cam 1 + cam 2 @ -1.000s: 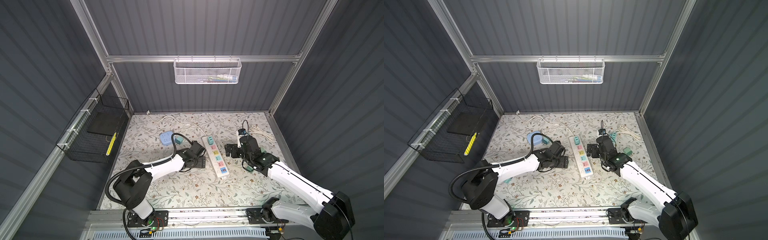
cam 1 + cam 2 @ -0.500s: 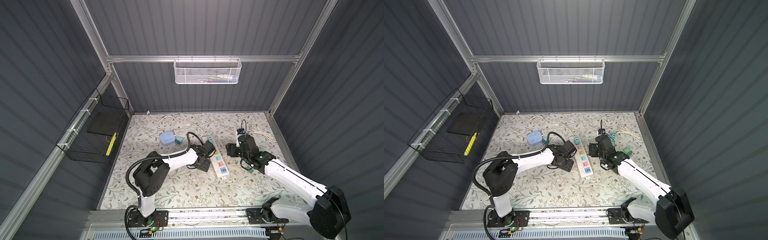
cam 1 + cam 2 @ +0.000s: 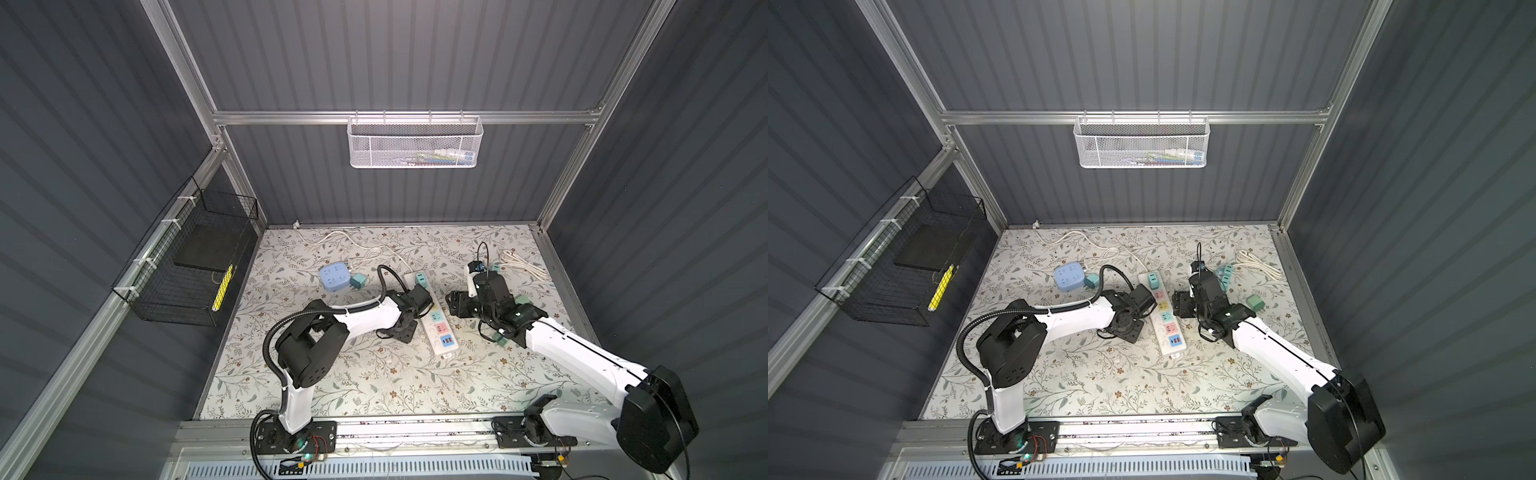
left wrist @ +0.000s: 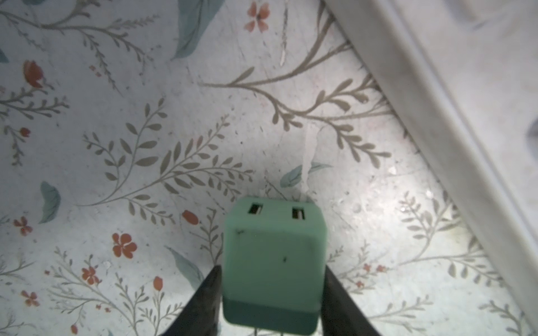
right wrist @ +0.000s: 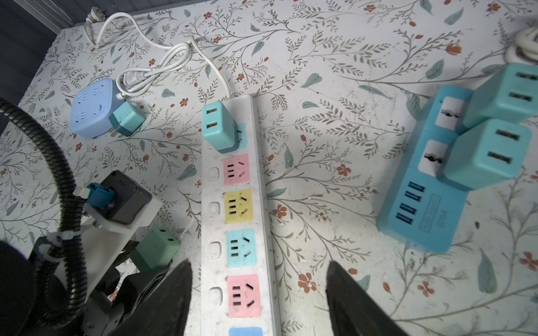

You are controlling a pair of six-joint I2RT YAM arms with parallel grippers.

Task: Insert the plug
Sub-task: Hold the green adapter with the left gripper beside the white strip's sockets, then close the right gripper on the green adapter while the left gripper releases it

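1. The left gripper is clamped on the green charger plug, a finger on each flank, USB ports pointing away from the wrist
2. In the right wrist view that plug sits just beside the left edge of the white power strip, level with its teal socket and not in any socket
3. The right gripper hangs over the strip's near half, jaws apart, one finger on each side, holding nothing
4. A teal charger sits on the strip's far end
5. Farther left on the counter, a blue cube socket touches another teal charger
6. Farther right, a blue power block carries two teal chargers
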